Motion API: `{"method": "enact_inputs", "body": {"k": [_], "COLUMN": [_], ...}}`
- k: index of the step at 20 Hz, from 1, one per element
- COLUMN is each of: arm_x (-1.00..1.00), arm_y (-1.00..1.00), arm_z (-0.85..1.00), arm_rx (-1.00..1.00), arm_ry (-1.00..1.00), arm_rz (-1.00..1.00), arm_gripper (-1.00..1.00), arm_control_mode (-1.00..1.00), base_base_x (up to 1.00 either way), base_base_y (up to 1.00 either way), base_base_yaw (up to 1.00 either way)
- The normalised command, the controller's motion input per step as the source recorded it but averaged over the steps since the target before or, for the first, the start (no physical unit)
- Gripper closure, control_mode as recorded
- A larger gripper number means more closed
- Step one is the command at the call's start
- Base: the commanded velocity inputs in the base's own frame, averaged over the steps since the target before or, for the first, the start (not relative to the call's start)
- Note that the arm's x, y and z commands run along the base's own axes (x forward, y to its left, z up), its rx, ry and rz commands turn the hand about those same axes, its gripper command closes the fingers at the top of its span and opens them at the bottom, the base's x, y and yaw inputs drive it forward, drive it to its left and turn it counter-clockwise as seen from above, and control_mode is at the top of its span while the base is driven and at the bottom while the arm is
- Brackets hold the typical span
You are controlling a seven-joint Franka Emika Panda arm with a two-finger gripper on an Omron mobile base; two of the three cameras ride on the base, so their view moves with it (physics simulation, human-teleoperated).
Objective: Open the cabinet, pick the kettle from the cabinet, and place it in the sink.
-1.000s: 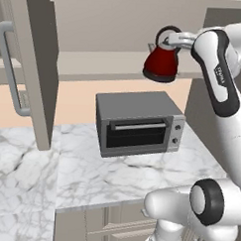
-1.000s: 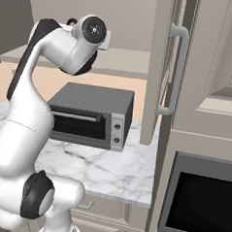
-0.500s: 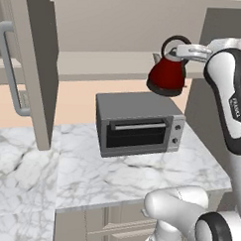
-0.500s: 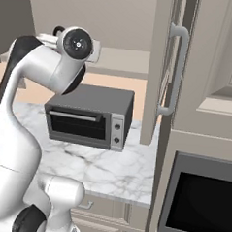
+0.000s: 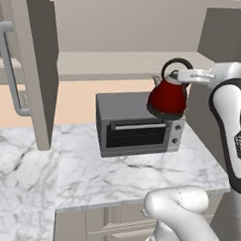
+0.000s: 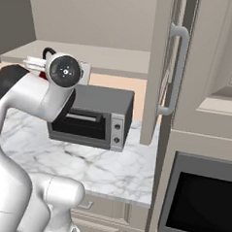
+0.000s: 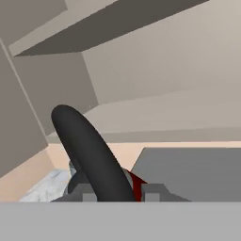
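I am looking across from the left: the cabinet's left door (image 5: pixel 33 64) is standing open over the counter's (image 5: pixel 115 177) left part, and the shelf (image 5: pixel 120 60) behind it is lying bare. Further right the toaster oven (image 5: pixel 137 125) is sitting toward the counter's back edge. The kettle (image 5: pixel 168 97) is hanging in the air over the oven's right end, clear of the shelf and, as far as I can tell, not touching the oven's top. At the far right my gripper (image 5: pixel 186 75) is clamping the kettle's black loop handle (image 7: pixel 92 155); in the hand view the loop is passing between the fingertips (image 7: pixel 153 192), so I am reading the fingers as clenched on the handle.

I am judging the kettle as rigid and fairly light, with a hard, smooth body that is likely slippery. The loop is the sensible hold, but it is round and thin, so the body is probably free to swing under the grip. It is hanging slightly tilted, spout to the left. I am expecting it to sway if I turn fast, so I am favouring a slow carry toward the sink.
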Motion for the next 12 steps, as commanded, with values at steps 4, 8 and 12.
{"method": "enact_inputs", "body": {"k": [4, 8, 12], "arm_x": [-0.19, -0.06, -0.04], "arm_y": [0.07, 0.06, 0.04], "arm_z": [-0.55, -0.5, -0.55], "arm_rx": [0.0, 0.0, 0.0], "arm_ry": [0.11, 0.09, 0.03], "arm_rz": [0.0, 0.01, 0.03], "arm_gripper": [1.0, 1.0, 1.0], "arm_control_mode": [-1.0, -1.0, -1.0], "base_base_x": [0.0, 0.0, 0.0], "base_base_y": [0.0, 0.0, 0.0], "base_base_yaw": [0.0, 0.0, 0.0]}}
